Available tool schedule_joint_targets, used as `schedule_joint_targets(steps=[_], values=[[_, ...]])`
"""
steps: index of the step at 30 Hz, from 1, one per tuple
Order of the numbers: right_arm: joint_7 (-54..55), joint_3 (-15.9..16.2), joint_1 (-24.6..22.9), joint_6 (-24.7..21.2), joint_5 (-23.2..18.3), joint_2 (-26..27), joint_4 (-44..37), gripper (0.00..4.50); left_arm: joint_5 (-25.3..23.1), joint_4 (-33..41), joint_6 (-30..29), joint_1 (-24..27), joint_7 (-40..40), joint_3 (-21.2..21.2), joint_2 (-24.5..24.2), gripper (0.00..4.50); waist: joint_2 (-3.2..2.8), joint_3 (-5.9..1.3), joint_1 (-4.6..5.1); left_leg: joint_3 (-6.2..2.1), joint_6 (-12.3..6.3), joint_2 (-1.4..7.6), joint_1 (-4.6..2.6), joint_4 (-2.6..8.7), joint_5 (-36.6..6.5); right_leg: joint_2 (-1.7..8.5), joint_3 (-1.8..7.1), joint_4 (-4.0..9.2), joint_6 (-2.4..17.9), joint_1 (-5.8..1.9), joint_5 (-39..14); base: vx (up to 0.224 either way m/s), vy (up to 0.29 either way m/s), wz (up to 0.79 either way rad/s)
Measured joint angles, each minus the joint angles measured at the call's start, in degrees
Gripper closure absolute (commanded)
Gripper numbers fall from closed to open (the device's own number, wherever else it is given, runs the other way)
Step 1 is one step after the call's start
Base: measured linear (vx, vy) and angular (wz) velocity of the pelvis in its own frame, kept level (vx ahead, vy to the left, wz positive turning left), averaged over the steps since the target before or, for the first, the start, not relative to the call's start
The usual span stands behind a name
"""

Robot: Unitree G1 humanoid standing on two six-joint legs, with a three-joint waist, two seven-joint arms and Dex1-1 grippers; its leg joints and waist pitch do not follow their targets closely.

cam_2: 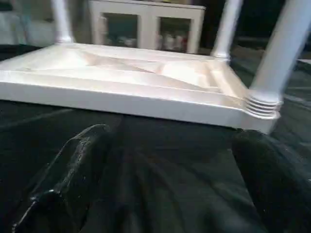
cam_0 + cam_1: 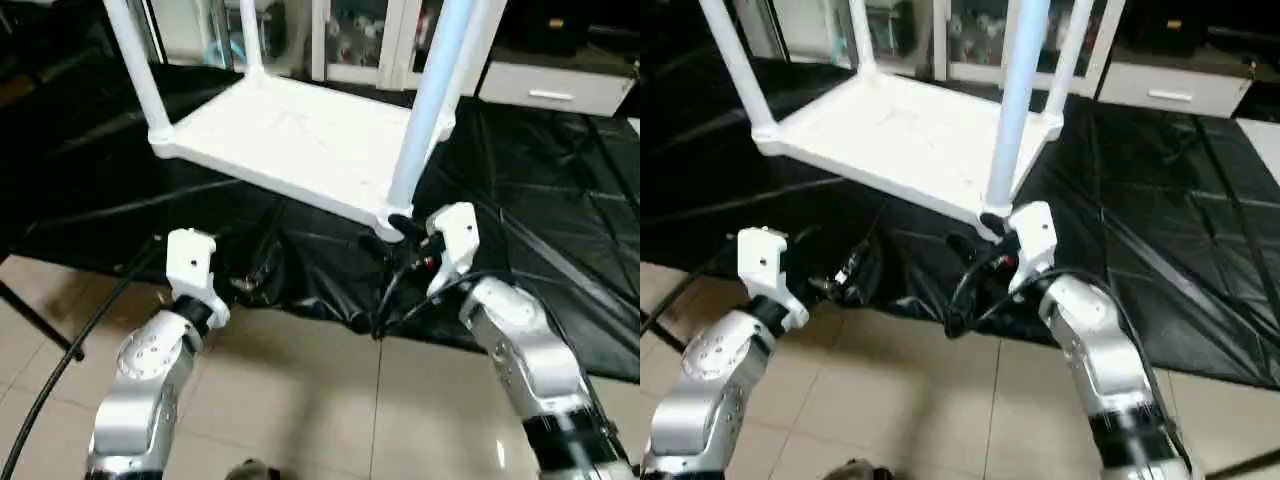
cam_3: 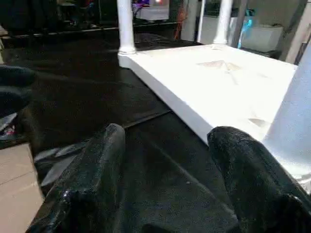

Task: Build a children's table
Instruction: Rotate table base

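The upturned tabletop point(image 2: 300, 140) lies on the sheet point(image 2: 540, 200), legs point(image 2: 425, 110) standing up from its corners.

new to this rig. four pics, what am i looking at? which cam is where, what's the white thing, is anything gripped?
A two-armed humanoid robot is building a children's table. Two pictures come from its head camera, looking down over its silver forearms; the other two come from wrist cameras, looking out between each gripper's black fingers. The white tabletop lies upside down on a black sheet over a tiled floor, with legs standing up from its corners. The left gripper is open, short of the table, holding nothing. The right gripper is open too, beside the near corner leg, gripping nothing.
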State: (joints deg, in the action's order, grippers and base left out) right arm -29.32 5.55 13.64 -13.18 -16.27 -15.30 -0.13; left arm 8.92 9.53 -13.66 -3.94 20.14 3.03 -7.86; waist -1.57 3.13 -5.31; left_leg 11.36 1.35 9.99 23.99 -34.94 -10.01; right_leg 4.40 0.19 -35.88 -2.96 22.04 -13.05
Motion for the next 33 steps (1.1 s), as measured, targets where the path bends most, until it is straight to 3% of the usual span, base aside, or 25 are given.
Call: schedule_joint_targets(steps=[2,4,5,8,11,14,19,22,25,26,28,29,30,31,32,33], values=[[11.24,-3.57,-4.63,-0.19,6.26,4.65,-2.56,1.41,-3.5,-2.24,1.13,-2.04,-4.48,-0.02,1.95,0.07,0.14,-0.03,-0.31,0.02,0.02,0.0,-0.35,0.29,0.0,0.0,-0.12,0.37,-0.53,-0.03,-0.3,0.0,0.0,0.0],[15.32,-4.07,-5.97,-0.56,9.09,5.71,-1.95,1.41,-5.0,-2.91,1.18,-3.02,-6.58,-0.13,2.06,0.07,-0.01,0.13,0.31,0.1,0.03,-0.13,-1.27,0.85,-0.03,0.08,-0.15,1.17,-0.62,-0.8,-0.37,0.0,0.0,0.0],[16.01,-4.42,-6.05,-0.94,9.8,5.5,-2.01,1.41,-5.31,-2.9,1.17,-3.29,-7.26,-0.12,2.11,0.07,-0.2,0.26,0.94,0.0,0.02,-0.11,-1.94,1.16,-0.04,0.14,-0.57,1.87,-0.62,-1.57,-0.37,0.0,0.0,0.0],[16.2,-4.97,-5.95,-2.5,9.31,4.77,-3.85,1.41,-5.32,-2.8,1.04,-3.12,-8.07,-0.19,2.21,0.07,0.1,0.46,2.88,-0.41,0.3,-0.12,-3.95,2.02,-0.62,0.31,-1.52,3.85,-0.65,-3.61,-0.4,0.038,0.02,-0.14],[15.93,-4.9,-5.81,-4.05,7.39,3.54,-5.39,1.41,-5.38,-1.72,0.8,-2.73,-8.57,-0.59,2.16,0.07,0.24,0.45,3.96,-1.13,0.54,-0.16,-4.94,2.05,-1.39,0.83,-2.74,4.91,-0.64,-5.25,-0.4,0.086,0.023,-0.2],[15.35,-4.94,-5.94,-5.07,7.62,4.55,-5.86,1.41,-6.23,-1.37,0.78,-2.58,-9.21,-0.66,2.23,0.07,0.61,0.16,5.07,-1.25,0.73,-0.32,-4.95,2.05,-2.09,0.86,-2.66,5.02,-0.47,-5.26,-0.3,0.117,0.007,-0.14],[15.09,-4.57,-5.94,-5.51,7.84,5.07,-5.91,1.41,-6.37,-1.38,0.56,-2.07,-9.26,-0.67,1.76,0.07,0.28,-0.65,4.76,-1.47,-0.12,-0.49,-4.98,2.03,-3.49,0.82,-2.85,4.75,0.18,-5.48,-1.46,0.144,-0.019,0.04],[15.13,-4.49,-5.92,-5.83,7.41,4.95,-5.92,1.41,-6.36,-1.37,0.37,-2.04,-9.26,-0.63,1.51,0.07,0.22,-0.81,4.62,-1.95,-1.15,-1.1,-5.69,1.41,-4.95,0.88,-2.68,3.3,0.41,-6.07,-3.75,0.173,-0.023,0.12],[15.1,-4.51,-5.9,-6.53,7.39,4.93,-5.95,1.41,-6.36,-1.35,0.32,-2.04,-9.25,-0.69,1.52,0.07,0.29,-0.87,4.16,-2.81,-3.97,-1.63,-5.91,-0.25,-7.02,0.91,-2.32,1.71,-0.48,-6.79,-5.77,0.165,-0.032,0.14],[15.07,-4.51,-5.9,-6.64,7.4,4.99,-5.96,1.41,-6.37,-1.35,0.27,-2.04,-9.25,-0.7,1.5,0.07,0.35,-0.89,4.31,-3.39,-4.4,-1.76,-6.29,-0.43,-7.56,0.92,-2.32,0.56,-0.36,-6.3,-6.48,0.125,-0.07,0.1],[14.99,-4.05,-5.53,-6.75,7.39,5.73,-6.13,1.41,-6.39,-1.32,0.14,-1.56,-9.3,-0.26,1.17,0.07,0.63,-1.06,4.51,-4.78,-3.49,-2.2,-7.3,-0.6,-8.47,1.13,-2.45,-3.54,0.02,-4.52,-7.46,0.113,-0.099,-0.01],[14.98,-3.74,-5.6,-6.77,7.38,5.77,-6.7,1.41,-6.38,-1.31,0.03,-1.51,-9.29,-0.18,0.63,0.07,1.27,-1.12,4.81,-5.64,-3.39,-2.87,-7.9,-1.01,-9.27,1.49,-2.01,-3.79,-0.01,-3.63,-8.24,0.053,-0.161,-0.26],[15.04,-4.03,-6.0,-6.79,7.4,5.22,-6.8,1.41,-6.37,-1.39,-0.09,-1.66,-9.27,-0.33,0.76,0.07,1.8,-1.0,4.74,-5.93,-5.18,-3.42,-7.24,-2.38,-10.19,0.89,-1.31,-4.33,0.25,-4.55,-9.28,0.053,-0.161,-0.26],[15.18,-5.15,-7.43,-6.84,7.43,4.63,-6.91,1.41,-6.35,-1.66,-0.25,-2.49,-9.16,-1.74,1.96,0.07,1.19,-1.04,4.47,-6.45,-8.66,-3.5,-5.47,-6.5,-9.94,-0.34,0.03,-3.45,0.42,-6.3,-9.57,0.157,-0.078,0.11],[15.48,-6.29,-8.11,-7.26,7.5,3.59,-6.33,1.41,-6.26,-1.38,-0.23,-2.62,-9.02,-3.52,2.71,0.07,1.19,-1.04,3.5,-6.2,-8.99,-4.36,-3.62,-9.9,-9.68,-1.01,1.25,-2.33,0.44,-7.63,-9.66,0.203,0.004,0.3],[15.66,-6.67,-7.83,-7.46,7.52,3.73,-6.35,1.41,-6.25,-0.78,-0.21,-2.43,-8.99,-3.8,2.41,0.07,0.89,-1.14,2.16,-5.98,-7.12,-5.43,-1.5,-9.72,-8.68,-1.45,1.29,-0.85,0.61,-8.98,-9.36,0.203,0.004,0.3]])
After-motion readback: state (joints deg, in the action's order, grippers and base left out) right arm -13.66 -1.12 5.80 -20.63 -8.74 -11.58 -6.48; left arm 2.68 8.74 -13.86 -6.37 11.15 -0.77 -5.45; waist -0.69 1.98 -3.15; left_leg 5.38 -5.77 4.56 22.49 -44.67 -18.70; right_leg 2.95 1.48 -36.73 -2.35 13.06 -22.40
